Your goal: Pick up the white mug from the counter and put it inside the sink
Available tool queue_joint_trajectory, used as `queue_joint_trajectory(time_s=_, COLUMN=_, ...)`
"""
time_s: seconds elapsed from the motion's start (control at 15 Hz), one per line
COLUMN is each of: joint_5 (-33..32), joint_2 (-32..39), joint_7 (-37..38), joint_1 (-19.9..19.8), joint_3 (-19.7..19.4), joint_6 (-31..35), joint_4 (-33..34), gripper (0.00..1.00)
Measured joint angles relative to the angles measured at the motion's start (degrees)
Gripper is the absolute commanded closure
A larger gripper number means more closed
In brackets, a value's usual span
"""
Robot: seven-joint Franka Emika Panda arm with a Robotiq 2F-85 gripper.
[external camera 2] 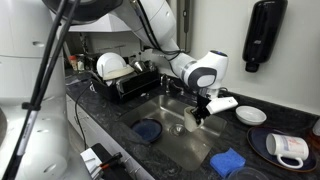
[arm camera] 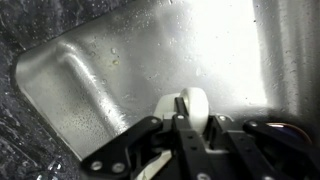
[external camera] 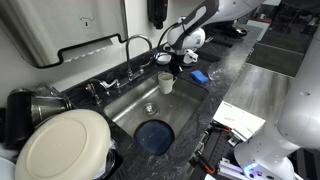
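Gripper (external camera: 165,72) holds white mug (external camera: 166,84) over sink (external camera: 128,108), seemingly clear of walls.

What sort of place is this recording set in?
A kitchen, possibly a home or an office kitchenette: a stainless steel sink with a curved faucet, a dark speckled stone counter, and a dish rack holding plates.

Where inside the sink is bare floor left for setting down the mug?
Bare steel lies between the faucet wall and the drain, below the white mug in the gripper. The sink end toward the large white plate is crowded: a dark blue dish covers it.
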Motion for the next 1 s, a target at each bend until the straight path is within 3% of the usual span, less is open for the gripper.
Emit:
queue_joint_trajectory(time_s=0.47, joint_5=-2.3, joint_2=4.1, joint_7=2.8, joint_1=1.2, joint_3=1.0, joint_6=12.0, joint_4=-1.7, gripper=0.96)
queue_joint_trajectory(time_s=1.0, joint_5=-2.4, joint_2=8.3, joint_7=2.8, joint_1=0.5, joint_3=3.4, joint_6=13.4, joint_4=1.2, gripper=0.96)
